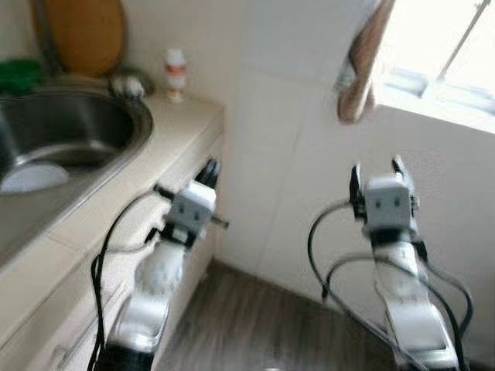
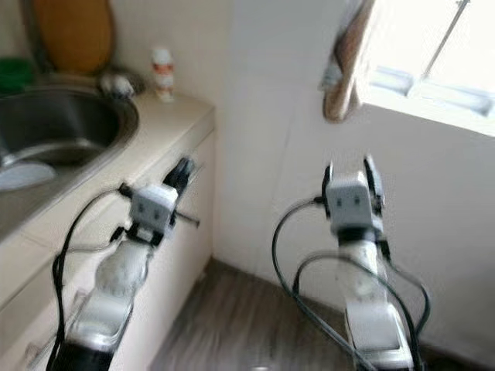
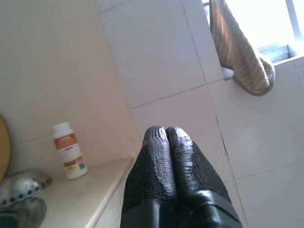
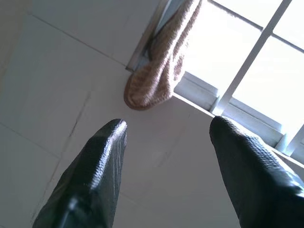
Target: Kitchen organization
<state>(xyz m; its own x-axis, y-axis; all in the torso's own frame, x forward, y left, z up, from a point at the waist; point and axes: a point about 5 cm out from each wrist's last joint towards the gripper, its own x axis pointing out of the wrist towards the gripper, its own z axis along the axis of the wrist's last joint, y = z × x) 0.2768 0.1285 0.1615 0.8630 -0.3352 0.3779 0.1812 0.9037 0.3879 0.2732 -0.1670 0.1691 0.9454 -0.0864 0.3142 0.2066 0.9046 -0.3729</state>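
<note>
Nothing grasped yet; organizing judged barely begun. Left gripper point(image 3: 166, 135) with fingers pressed together, empty, beside the counter point(image 1: 166, 131) edge. Right gripper point(image 4: 166, 137) spread wide, empty, aimed at the brown cloth point(image 4: 159, 71) hanging by the window point(image 4: 247, 52). Small white bottle point(image 1: 176, 74) upright near the sink point(image 1: 69, 131); wooden board point(image 1: 85, 31) behind. Tiled wall close ahead.

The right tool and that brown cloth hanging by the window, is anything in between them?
Nothing. In the right wrist view, bare white wall tile lies between the open right tool and the cloth.
</note>
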